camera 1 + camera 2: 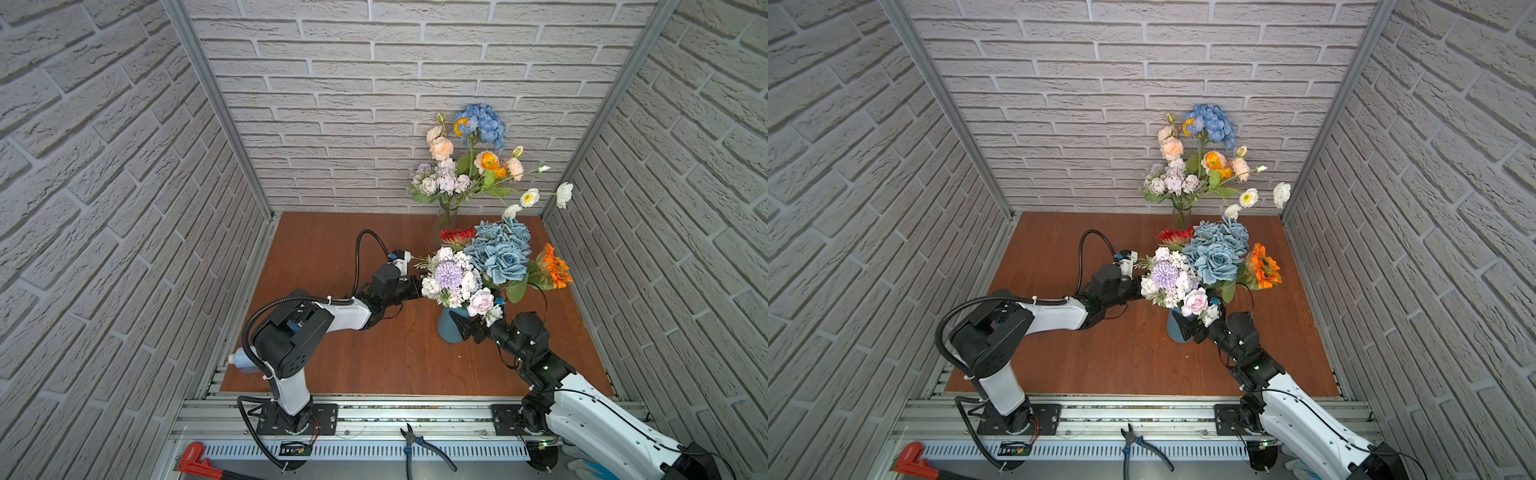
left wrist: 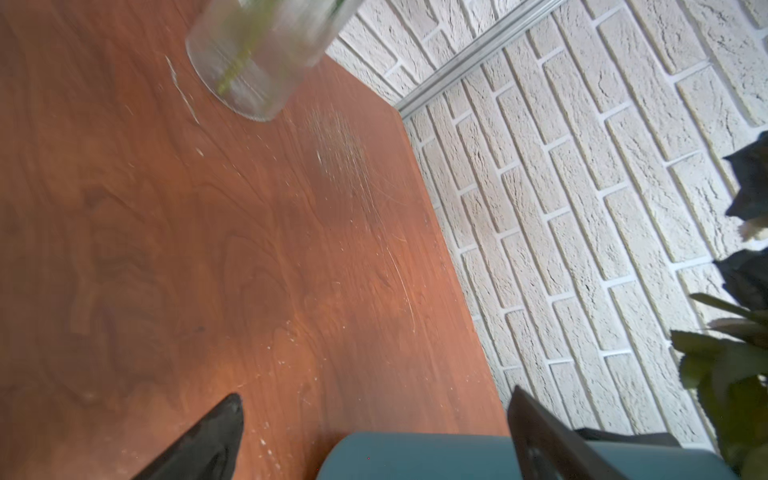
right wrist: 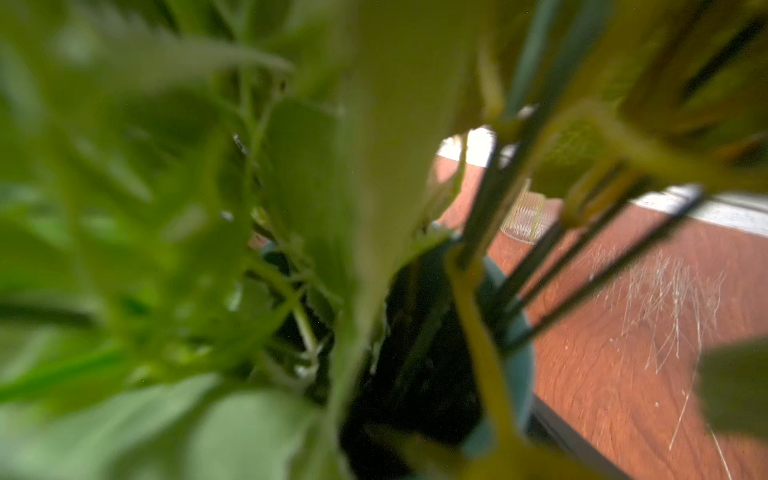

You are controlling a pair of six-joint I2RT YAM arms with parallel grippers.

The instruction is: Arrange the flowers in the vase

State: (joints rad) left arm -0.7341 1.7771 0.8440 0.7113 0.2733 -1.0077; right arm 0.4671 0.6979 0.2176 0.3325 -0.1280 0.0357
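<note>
Beside the vase (image 1: 446, 334) of flowers (image 1: 498, 257), left gripper (image 2: 376, 395) gapes wide, empty; right gripper (image 1: 465, 326) likewise spread wide.

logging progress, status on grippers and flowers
Left gripper open, beside blue vase. Right gripper open at its rim. Flowers standing in that vase. Leaves crowd the right wrist view.

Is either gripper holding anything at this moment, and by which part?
Left gripper holds nothing: its jaws are wide open beside the blue vase. Right gripper appears open among the flower stems at its rim; no grip shows.
</note>
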